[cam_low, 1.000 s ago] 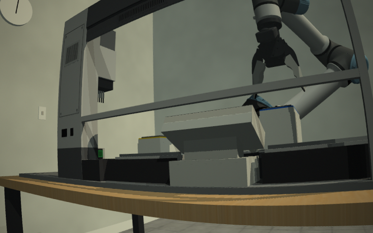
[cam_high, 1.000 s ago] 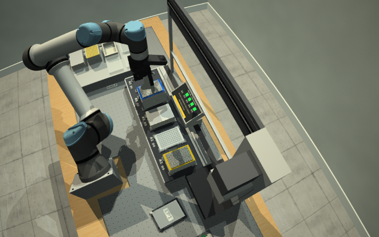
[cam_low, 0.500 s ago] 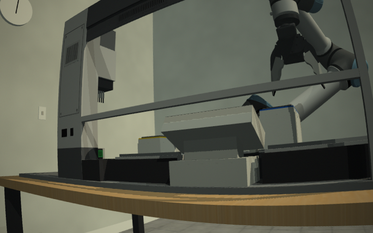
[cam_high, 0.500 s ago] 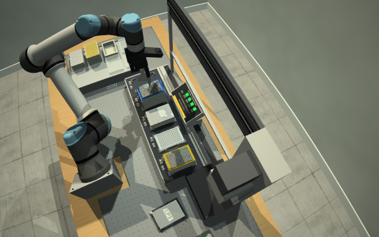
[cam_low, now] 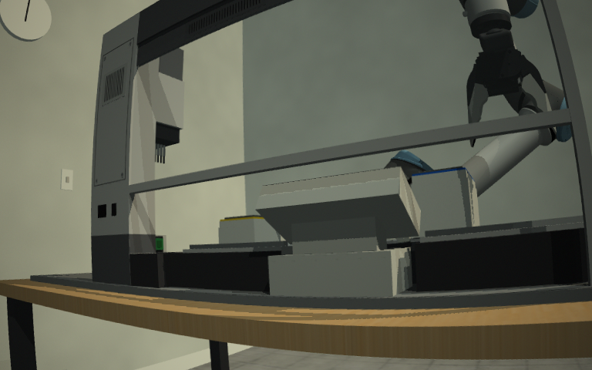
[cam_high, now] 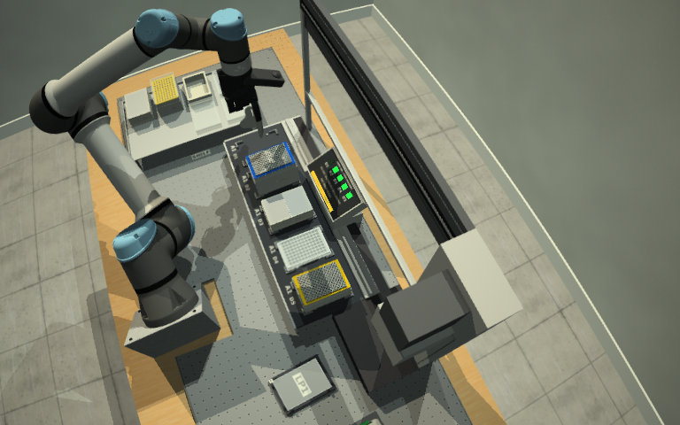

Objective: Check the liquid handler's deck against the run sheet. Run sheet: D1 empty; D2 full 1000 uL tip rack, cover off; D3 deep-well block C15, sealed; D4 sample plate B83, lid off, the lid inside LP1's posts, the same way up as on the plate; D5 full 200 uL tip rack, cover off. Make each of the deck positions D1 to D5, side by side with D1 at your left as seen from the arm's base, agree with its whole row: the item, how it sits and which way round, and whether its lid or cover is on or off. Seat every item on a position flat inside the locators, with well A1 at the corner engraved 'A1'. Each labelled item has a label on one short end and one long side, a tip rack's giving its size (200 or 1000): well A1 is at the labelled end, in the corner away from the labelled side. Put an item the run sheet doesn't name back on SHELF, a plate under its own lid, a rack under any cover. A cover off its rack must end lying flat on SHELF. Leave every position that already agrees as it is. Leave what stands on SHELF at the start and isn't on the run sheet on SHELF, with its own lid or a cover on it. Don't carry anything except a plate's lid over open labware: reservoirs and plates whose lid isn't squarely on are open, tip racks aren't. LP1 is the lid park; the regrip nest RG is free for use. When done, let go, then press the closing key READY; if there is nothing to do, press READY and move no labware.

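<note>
A grey frame bar crosses before the gripper, which hangs wide open and empty, seemingly above D1's end, beside the blue-rimmed tip rack on D2.
</note>
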`<action>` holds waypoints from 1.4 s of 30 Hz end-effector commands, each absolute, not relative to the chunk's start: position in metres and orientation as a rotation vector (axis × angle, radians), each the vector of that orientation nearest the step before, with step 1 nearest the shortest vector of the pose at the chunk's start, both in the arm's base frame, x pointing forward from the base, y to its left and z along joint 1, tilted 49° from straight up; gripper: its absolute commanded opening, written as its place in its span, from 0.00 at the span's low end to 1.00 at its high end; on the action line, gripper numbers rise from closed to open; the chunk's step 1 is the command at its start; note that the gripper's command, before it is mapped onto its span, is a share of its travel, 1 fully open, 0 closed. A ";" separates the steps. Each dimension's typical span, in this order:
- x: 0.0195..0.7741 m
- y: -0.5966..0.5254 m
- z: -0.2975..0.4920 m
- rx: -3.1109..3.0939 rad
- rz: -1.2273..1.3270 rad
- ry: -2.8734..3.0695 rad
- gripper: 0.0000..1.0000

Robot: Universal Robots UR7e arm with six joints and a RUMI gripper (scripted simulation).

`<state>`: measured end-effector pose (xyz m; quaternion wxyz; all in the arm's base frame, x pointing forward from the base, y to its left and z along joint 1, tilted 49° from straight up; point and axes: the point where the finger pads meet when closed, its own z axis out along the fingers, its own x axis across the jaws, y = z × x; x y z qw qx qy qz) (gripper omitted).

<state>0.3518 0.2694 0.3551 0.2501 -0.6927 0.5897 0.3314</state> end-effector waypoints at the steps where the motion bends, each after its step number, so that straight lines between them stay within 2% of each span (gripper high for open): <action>1: 0.352 0.275 0.361 -1.886 0.901 1.607 0.82; 42: 0.356 0.258 0.377 -1.886 0.901 1.607 0.82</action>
